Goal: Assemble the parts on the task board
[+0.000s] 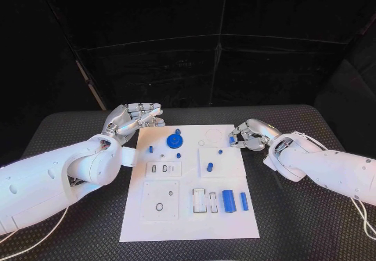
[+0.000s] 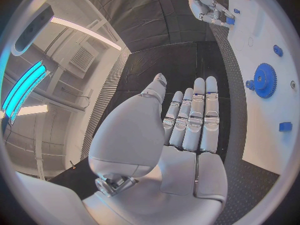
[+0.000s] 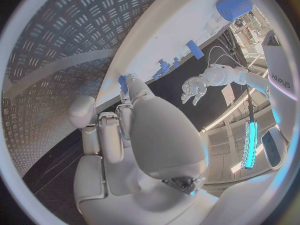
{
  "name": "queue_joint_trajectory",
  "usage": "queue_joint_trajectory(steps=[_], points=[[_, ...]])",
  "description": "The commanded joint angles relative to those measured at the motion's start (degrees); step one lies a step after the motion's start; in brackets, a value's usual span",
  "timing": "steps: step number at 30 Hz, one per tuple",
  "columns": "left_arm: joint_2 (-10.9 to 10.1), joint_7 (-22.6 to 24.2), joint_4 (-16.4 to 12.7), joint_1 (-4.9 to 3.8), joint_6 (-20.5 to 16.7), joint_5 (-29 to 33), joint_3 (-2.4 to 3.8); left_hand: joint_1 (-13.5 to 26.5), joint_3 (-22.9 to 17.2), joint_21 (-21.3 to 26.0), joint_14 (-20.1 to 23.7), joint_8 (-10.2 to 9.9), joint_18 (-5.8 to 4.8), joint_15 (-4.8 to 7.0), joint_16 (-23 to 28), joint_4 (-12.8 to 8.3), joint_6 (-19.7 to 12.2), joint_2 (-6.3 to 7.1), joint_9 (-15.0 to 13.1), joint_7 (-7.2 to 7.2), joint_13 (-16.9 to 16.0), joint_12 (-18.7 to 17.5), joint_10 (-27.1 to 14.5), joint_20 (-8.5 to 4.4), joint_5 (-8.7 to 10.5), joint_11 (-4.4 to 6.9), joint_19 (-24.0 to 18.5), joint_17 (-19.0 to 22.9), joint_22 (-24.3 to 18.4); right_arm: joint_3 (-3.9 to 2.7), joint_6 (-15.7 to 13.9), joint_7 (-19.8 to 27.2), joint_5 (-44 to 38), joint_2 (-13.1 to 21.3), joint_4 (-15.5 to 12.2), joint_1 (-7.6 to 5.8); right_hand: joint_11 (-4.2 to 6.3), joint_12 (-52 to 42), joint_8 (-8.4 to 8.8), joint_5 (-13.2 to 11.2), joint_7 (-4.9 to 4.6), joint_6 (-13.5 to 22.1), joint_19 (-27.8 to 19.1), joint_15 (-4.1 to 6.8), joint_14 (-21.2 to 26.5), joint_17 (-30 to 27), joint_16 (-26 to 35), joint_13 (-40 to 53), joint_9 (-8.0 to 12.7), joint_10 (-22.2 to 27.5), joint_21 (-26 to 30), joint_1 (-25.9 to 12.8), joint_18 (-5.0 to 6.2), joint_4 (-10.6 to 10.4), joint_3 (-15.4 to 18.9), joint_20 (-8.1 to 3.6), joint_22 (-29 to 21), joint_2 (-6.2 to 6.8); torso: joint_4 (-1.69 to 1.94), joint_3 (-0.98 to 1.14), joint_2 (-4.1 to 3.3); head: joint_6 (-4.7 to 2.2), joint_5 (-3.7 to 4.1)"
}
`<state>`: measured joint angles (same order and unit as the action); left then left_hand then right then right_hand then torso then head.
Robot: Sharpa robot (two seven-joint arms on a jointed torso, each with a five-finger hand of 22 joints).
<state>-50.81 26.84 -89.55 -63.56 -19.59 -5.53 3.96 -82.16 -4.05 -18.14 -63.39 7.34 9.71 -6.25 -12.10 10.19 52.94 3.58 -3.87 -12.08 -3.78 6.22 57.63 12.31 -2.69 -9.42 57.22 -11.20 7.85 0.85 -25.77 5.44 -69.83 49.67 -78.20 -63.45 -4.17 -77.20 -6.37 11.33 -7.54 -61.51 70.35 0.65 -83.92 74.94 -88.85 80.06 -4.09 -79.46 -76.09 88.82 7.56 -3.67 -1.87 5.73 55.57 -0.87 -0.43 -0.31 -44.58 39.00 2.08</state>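
Near edge of the flat white task board (image 1: 188, 217): chunky blue cylinder (image 1: 229, 200) beside a slim blue bar (image 1: 244, 201). Toothed blue gear (image 1: 174, 142) at 12 o'clock. Right silver hand (image 1: 249, 136) pinches a small blue peg (image 1: 232, 140) at the board's 2 o'clock edge. Left silver hand (image 1: 135, 119) at 11, fingers straight, released, over ribbed black table (image 1: 313, 228).

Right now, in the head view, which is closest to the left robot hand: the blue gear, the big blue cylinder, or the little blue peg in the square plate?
From the left robot hand:
1. Blue toothed gear, upper board, just beside it.
2. Small blue peg, mid-board square plate.
3. Large blue cylinder, lower right of board.
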Motion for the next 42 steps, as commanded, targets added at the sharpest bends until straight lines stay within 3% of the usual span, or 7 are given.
queue_joint_trajectory(steps=[1,6,12,20,31,36,42], points=[[0.02,0.18,-0.09,-0.07,0.6,-0.18,0.06,0.03,0.32,0.37,-0.16,-0.14,0.65,-0.12,0.27,-0.02,0.52,-0.66,0.05,-0.02,0.01,-0.18,0.5,0.03,0.0,0.07,0.46,-0.09,-0.09,0.06,-0.66,0.27,-0.05,-0.08,-0.2,0.01,1.52,-0.29,-0.51,0.05,0.12,-0.84,0.25,0.53,-5.48,12.33,-0.18,-4.21,-0.14,-1.08,-0.28,-0.17,-1.1,-0.09,-0.68,-0.45,0.1,-0.89,-0.03,0.01,-0.01,0.02,-0.09],[-0.07,0.16,-0.09,-0.06,0.58,-0.18,0.06,0.03,0.32,0.37,-0.16,-0.14,0.65,-0.12,0.27,-0.02,0.52,-0.66,0.05,-0.02,0.01,-0.18,0.5,0.03,0.0,0.07,0.46,-0.09,-0.09,-0.09,-2.26,-0.62,-0.05,0.5,-1.54,-0.01,1.85,-0.47,-0.87,0.07,0.5,-1.6,0.36,0.82,-5.53,12.56,-0.26,-3.97,-0.19,-1.31,-0.36,-0.46,-1.13,-0.02,-1.39,-0.71,0.26,-1.4,-0.12,0.08,-0.01,0.03,-0.43],[-0.14,0.12,-0.02,-0.07,0.52,-0.18,0.06,0.02,0.36,0.4,-0.18,-0.21,0.65,-0.12,0.32,-0.05,0.5,-0.68,0.05,-0.05,0.02,-0.25,0.49,0.03,0.0,0.06,0.48,-0.12,-0.11,-2.76,-2.8,-4.18,-0.05,1.36,-4.96,-0.08,2.0,-0.37,-1.02,-0.36,0.67,-1.93,0.45,0.98,-5.57,12.7,-0.3,-4.05,-0.19,-1.31,-0.42,-0.91,-1.16,-0.06,-1.76,-0.88,0.4,-1.52,-0.13,-0.26,0.34,-0.08,-0.12],[0.16,0.03,0.53,-0.08,0.58,-0.17,0.06,0.02,0.37,0.41,-0.19,-0.22,0.65,-0.12,0.34,-0.05,0.51,-0.69,0.05,-0.05,0.02,-0.26,0.5,0.03,0.0,0.06,0.49,-0.12,-0.12,-3.72,-4.24,-10.31,-0.47,0.43,-11.29,-0.22,2.11,-0.02,-1.05,-0.62,0.79,-2.02,0.45,1.08,-5.57,12.74,-0.32,-4.4,-0.15,-1.12,-0.4,-1.28,-1.16,-0.14,-2.12,-0.99,0.37,-1.74,-0.02,-0.45,1.1,0.47,-0.67],[1.03,-0.02,2.06,-0.09,0.72,-0.17,0.05,0.03,0.4,0.42,-0.21,-0.22,0.65,-0.12,0.36,-0.05,0.57,-0.73,0.04,-0.02,0.01,-0.27,0.57,0.03,0.01,0.07,0.51,-0.14,-0.13,-3.8,-3.69,-18.7,-3.59,-7.49,-14.34,-0.24,2.2,0.27,-1.1,-0.6,0.87,-2.1,0.44,1.17,-5.52,12.49,-0.22,-4.67,-0.14,-0.98,-0.37,-1.46,-1.15,-0.14,-2.54,-1.09,0.32,-1.97,0.45,-0.8,2.27,1.91,-2.51],[1.73,-0.05,2.92,-0.11,0.84,-0.17,0.05,0.06,0.45,0.45,-0.25,-0.22,0.65,-0.1,0.4,-0.05,0.68,-0.78,0.02,0.02,-0.01,-0.27,0.69,0.02,0.01,0.11,0.55,-0.18,-0.15,-2.75,-2.12,-20.46,-5.94,-12.27,-13.43,-0.25,2.22,0.37,-1.1,-0.52,0.88,-2.08,0.39,1.21,-5.48,12.3,-0.15,-4.74,-0.12,-0.95,-0.32,-1.86,-1.15,-0.29,-2.66,-1.13,0.23,-1.95,0.62,-0.98,2.75,2.48,-3.01],[2.05,-0.1,3.42,-0.11,0.8,-0.17,0.05,0.06,0.45,0.45,-0.25,-0.22,0.65,-0.1,0.4,-0.05,0.68,-0.78,0.02,0.02,-0.01,-0.27,0.69,0.02,0.01,0.11,0.55,-0.18,-0.15,-1.62,2.32,-23.21,-7.8,-16.56,-11.47,-0.25,2.18,0.47,-0.91,-0.6,0.81,-1.72,0.26,1.21,-5.41,11.98,-0.03,-4.79,-0.02,-0.93,-0.19,-2.58,-1.12,-0.56,-2.78,-1.17,-0.01,-1.81,0.38,-1.06,3.0,2.94,-3.86]])
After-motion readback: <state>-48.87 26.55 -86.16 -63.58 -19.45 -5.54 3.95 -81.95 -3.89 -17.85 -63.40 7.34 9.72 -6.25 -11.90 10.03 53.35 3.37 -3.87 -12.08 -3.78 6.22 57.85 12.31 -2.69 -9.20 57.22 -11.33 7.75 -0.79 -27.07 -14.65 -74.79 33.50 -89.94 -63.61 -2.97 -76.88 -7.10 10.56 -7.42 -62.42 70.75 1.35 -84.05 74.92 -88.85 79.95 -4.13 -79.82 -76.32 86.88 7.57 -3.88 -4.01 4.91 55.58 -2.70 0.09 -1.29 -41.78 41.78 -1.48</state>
